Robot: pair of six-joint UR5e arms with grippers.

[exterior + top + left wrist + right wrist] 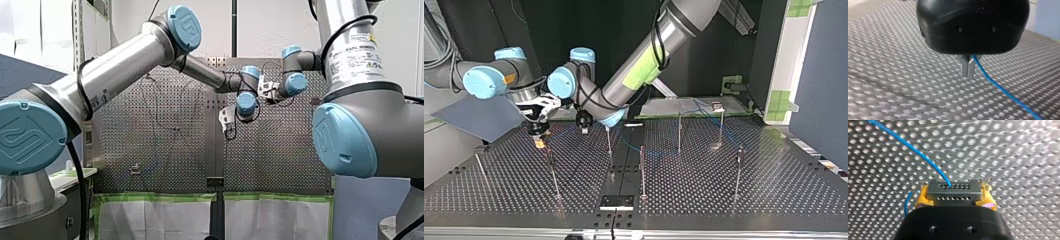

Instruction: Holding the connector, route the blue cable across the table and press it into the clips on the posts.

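Connector (954, 191) clamped between yellow pads (922, 197) of right gripper (955, 195), over perforated table (1010, 157). Blue cable (998, 87) pinched in near-closed left gripper (968, 72). Risk: connector dragged from pads if cable pulled taut.

The table (1023, 157) is bare perforated metal with a satin sheen. The blue cable (918, 152) wears a smooth, faintly glossy plastic jacket. The connector (954, 192) looks like matt grey metal. My right gripper (955, 195) has a matt black plastic shell and rubbery-looking yellow pads (923, 197), ragged at the edges. My left gripper (968, 70) has the same shell and dull bare-metal fingers (964, 67). The posts (642, 170) are thin shiny metal rods. My left arm's tube (125, 65) is brushed metal, its joint cap (186, 22) smooth blue plastic.
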